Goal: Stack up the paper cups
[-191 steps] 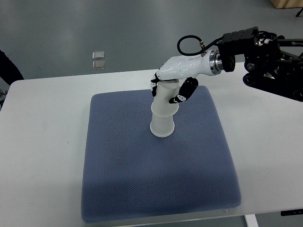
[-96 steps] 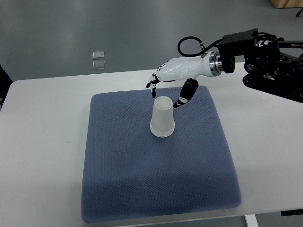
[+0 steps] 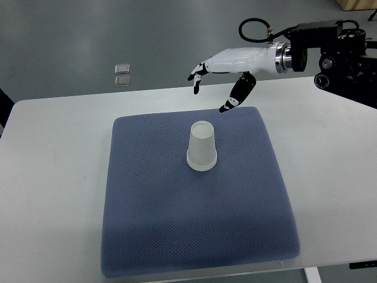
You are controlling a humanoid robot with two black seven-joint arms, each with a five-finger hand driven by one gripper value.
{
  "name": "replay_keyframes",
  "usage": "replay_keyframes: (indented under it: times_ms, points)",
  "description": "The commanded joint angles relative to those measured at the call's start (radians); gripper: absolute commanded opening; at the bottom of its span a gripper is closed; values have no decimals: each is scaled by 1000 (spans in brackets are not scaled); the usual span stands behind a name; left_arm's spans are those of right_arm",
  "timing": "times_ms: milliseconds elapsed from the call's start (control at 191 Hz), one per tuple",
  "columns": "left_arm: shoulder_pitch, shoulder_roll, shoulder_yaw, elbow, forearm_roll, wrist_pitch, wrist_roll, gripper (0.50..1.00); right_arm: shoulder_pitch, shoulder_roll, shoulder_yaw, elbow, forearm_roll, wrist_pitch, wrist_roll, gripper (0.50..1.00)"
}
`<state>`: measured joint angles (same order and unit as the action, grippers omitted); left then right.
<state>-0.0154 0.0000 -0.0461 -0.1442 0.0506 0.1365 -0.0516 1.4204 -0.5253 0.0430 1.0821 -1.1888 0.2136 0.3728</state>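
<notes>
An upside-down stack of white paper cups (image 3: 202, 146) stands on the blue-grey mat (image 3: 177, 224), a little above its middle. My right hand (image 3: 210, 89) hovers past the mat's far edge, above and to the right of the cups. Its fingers are spread and it holds nothing. The black arm behind it enters from the right edge. The left arm is out of the picture.
The mat lies on a white table (image 3: 53, 177). Two small clear squares (image 3: 122, 74) lie on the grey floor beyond the table's far edge. A dark shape shows at the left edge (image 3: 3, 103).
My right hand let go of the top cup, opened, and drew back up and to the right. The cup it held now sits fully down on the stack.
</notes>
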Motion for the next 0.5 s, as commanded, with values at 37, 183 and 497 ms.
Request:
replay_keyframes:
  times_ms: [37,183,497]
  points:
    - [0,0,0,0,0,0,-1,1000,-8,-15,120,-88,395,13,-6,903]
    - [0,0,0,0,0,0,-1,1000,-37,-12,155,-126,869,-14,-9,903]
    - [2,0,0,0,0,0,-1,1000,-164,79,156,-205,1485,-307,-6,903]
